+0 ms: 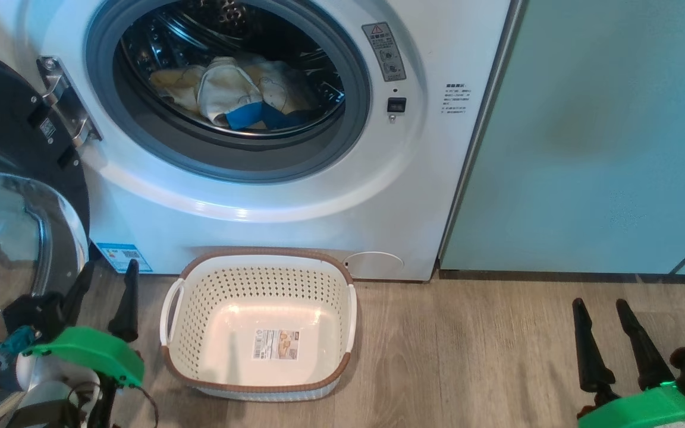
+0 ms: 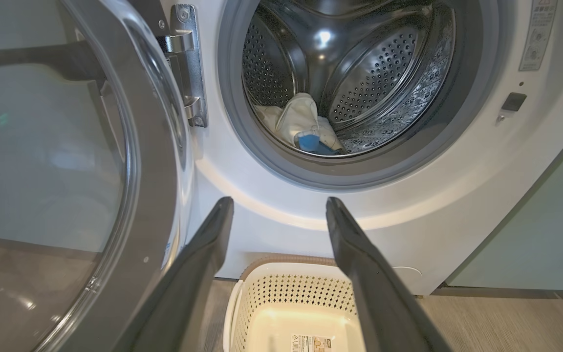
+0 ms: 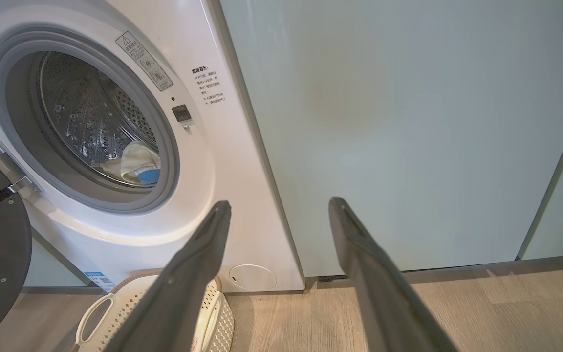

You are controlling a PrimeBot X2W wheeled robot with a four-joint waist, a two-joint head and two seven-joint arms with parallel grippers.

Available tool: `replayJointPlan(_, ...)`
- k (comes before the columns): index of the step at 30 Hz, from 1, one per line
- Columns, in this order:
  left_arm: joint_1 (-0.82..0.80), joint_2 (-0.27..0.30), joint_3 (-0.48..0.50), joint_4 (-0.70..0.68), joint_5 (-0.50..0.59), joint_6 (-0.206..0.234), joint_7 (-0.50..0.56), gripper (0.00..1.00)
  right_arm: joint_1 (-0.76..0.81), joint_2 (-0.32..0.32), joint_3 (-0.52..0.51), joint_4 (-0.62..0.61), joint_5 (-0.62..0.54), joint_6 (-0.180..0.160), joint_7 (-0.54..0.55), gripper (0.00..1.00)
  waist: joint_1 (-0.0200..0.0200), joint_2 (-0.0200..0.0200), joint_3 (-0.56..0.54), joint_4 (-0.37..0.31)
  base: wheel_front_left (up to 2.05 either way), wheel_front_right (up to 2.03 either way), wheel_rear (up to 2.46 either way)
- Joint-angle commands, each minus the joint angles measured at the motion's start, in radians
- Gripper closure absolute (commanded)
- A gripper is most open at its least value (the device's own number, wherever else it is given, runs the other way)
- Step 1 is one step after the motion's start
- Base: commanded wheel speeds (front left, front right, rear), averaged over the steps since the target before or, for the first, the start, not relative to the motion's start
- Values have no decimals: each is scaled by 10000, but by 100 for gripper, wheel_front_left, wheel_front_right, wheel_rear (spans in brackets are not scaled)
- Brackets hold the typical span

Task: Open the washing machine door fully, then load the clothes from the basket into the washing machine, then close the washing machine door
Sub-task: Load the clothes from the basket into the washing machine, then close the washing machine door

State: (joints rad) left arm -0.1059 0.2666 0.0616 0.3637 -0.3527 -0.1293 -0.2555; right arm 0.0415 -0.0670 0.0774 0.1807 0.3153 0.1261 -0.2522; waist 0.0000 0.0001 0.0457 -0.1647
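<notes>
The white washing machine (image 1: 295, 196) stands with its round black-rimmed door (image 1: 15, 196) swung wide open to the left. Pale yellow clothes (image 1: 229, 89) with a blue piece lie inside the steel drum, also seen as clothes (image 2: 301, 122) and clothes (image 3: 137, 164). The cream basket (image 1: 200, 285) sits on the floor before the machine with only a label on its bottom. My left gripper (image 1: 107, 279) is open, low between the door and the basket (image 2: 281, 293). My right gripper (image 1: 601, 309) is open well above the floor, right of the basket (image 3: 105, 313), facing the cabinet.
Pale-green cabinet doors (image 1: 604, 137) stand right of the machine. A wooden floor (image 1: 467, 356) stretches between the basket and my right gripper. The open door's glass bowl (image 2: 42, 171) bulges close to my left gripper.
</notes>
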Motion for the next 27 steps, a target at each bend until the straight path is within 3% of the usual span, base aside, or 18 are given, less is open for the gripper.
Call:
replayJointPlan(1,-283,211,453,-323,54,6,-63,0,-148,-234,209,-335,-73,46,-96,0,0,-1,5,4,0,0,0)
replayJointPlan(27,-231,63,589,-375,17,-12,-63,0,-154,-198,253,-300,-87,46,-96,0,0,-1,-29,-29,-1,1,0)
